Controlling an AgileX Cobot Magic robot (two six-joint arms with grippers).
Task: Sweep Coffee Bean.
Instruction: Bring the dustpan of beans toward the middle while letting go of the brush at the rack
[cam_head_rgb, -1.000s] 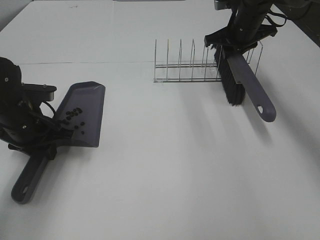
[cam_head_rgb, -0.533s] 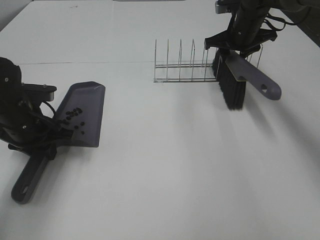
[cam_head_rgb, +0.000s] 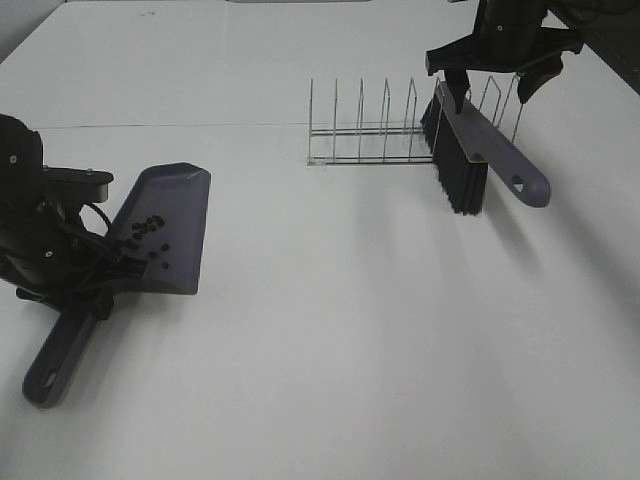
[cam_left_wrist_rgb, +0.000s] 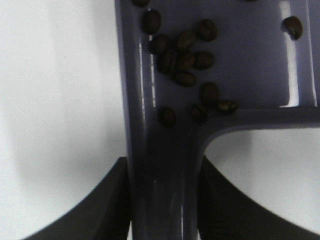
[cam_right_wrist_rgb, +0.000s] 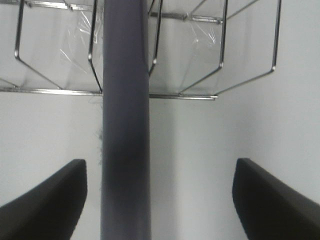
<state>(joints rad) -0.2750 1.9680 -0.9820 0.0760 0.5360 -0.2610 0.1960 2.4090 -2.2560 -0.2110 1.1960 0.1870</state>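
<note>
Since a second ago the right gripper (cam_head_rgb: 493, 88) has let go of the brush (cam_head_rgb: 470, 150) and risen, jaws spread wide; the brush leans in the wire rack (cam_head_rgb: 370, 140). Lower left, the left gripper (cam_left_wrist_rgb: 162, 195) is clamped on the dustpan (cam_head_rgb: 170, 225) handle, hidden overhead by the arm. The wrist view best shows individual coffee beans (cam_left_wrist_rgb: 185, 57) in the pan.

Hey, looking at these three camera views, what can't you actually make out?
- Exact count of the beans: the left wrist view's edge cuts some off; in the high view they are too small.
- Dustpan handle under the left gripper: the arm covers it in the high view.
- Brush bristles: unseen in the right wrist view, hidden behind the handle.
- Whether the brush rests in the rack or only leans on it: unclear.
</note>
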